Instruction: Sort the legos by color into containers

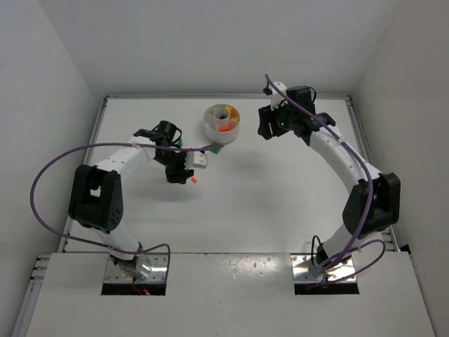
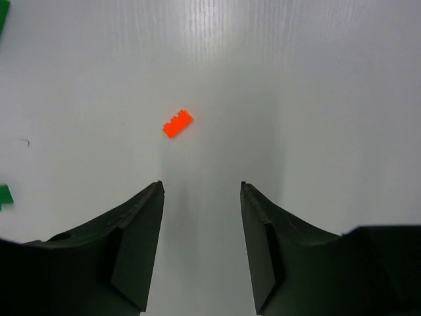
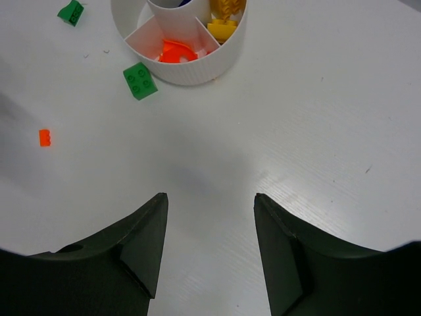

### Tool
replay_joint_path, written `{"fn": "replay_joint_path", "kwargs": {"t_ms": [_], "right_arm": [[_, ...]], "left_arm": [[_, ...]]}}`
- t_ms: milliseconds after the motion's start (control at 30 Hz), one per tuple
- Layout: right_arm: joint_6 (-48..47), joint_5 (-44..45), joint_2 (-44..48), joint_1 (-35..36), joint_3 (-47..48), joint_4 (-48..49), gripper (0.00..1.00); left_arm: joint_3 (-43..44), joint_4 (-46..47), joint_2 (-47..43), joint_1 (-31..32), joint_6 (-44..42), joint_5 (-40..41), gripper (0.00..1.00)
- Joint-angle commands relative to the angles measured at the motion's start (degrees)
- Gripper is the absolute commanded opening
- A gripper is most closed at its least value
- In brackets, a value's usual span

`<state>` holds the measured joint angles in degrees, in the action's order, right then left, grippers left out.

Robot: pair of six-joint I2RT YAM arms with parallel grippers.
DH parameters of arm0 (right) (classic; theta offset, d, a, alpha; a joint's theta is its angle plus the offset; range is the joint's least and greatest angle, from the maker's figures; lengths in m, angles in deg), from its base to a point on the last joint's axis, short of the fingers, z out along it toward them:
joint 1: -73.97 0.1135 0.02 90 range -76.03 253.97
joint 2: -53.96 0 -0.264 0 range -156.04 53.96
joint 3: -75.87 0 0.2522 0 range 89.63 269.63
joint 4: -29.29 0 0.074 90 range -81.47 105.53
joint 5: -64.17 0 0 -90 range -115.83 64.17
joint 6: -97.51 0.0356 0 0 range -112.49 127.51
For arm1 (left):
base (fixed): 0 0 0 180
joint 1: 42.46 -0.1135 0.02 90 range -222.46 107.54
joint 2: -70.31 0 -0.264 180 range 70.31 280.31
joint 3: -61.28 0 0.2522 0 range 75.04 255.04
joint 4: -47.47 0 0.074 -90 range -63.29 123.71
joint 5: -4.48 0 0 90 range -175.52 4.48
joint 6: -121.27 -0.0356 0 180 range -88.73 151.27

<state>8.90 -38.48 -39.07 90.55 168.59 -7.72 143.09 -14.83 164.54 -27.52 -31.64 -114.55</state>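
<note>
The left pincer point(image 2: 200, 186) hangs spread and empty over the tabletop point(image 2: 316, 99); the orange brick point(image 2: 177, 123) lies just ahead, slightly left of its midline, long axis slanting up to the right; the right pincer point(image 3: 210, 197), also spread, sits farther off, near the dish point(image 3: 197, 69).

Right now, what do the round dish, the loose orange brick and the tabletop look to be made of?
Round dish: likely white plastic, matte, fine vertical ribbing on its outer wall. Orange brick: probably moulded plastic, uniform saturated colour, studs along one edge. Tabletop: unclear; smooth white sheet with faint straight streaks and soft sheen, perhaps laminate or paint.
</note>
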Motion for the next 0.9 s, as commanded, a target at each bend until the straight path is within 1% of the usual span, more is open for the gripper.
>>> {"fn": "replay_joint_path", "kwargs": {"t_ms": [0,67,100,167,200,300,367,633,867], "right_arm": [[0.55,-0.89,-0.83,-0.32,1.73,0.48,0.56],[0.55,-0.89,-0.83,-0.32,1.73,0.48,0.56],[0.55,-0.89,-0.83,-0.32,1.73,0.48,0.56],[0.55,-0.89,-1.36,-0.32,1.73,0.48,0.56],[0.55,-0.89,-1.36,-0.32,1.73,0.48,0.56],[0.02,-0.89,-1.36,-0.32,1.73,0.48,0.56],[0.02,-0.89,-1.36,-0.84,1.73,0.48,0.56],[0.02,-0.89,-1.36,-0.85,1.73,0.48,0.56],[0.02,-0.89,-1.89,-0.85,1.73,0.48,0.56]], "left_arm": [[-0.11,1.68,2.43,1.84,-13.35,-3.14,0.56],[-0.11,2.21,3.67,2.63,-15.82,-2.6,0.56],[0.41,2.21,4.28,3.25,-18.1,-2.08,0.54],[0.42,2.83,6.22,3.25,-20.04,-1.55,0.51],[0.94,2.83,7.61,3.78,-21.53,-0.94,0.48],[1.99,2.83,9.47,4.3,-23.12,-0.93,0.47],[2.0,2.83,10.26,4.84,-24.97,0.81,0.47],[2.0,6.34,11.41,5.89,-25.77,1.62,0.47],[2.61,6.35,13.86,6.42,-26.82,3.37,0.47]]}}
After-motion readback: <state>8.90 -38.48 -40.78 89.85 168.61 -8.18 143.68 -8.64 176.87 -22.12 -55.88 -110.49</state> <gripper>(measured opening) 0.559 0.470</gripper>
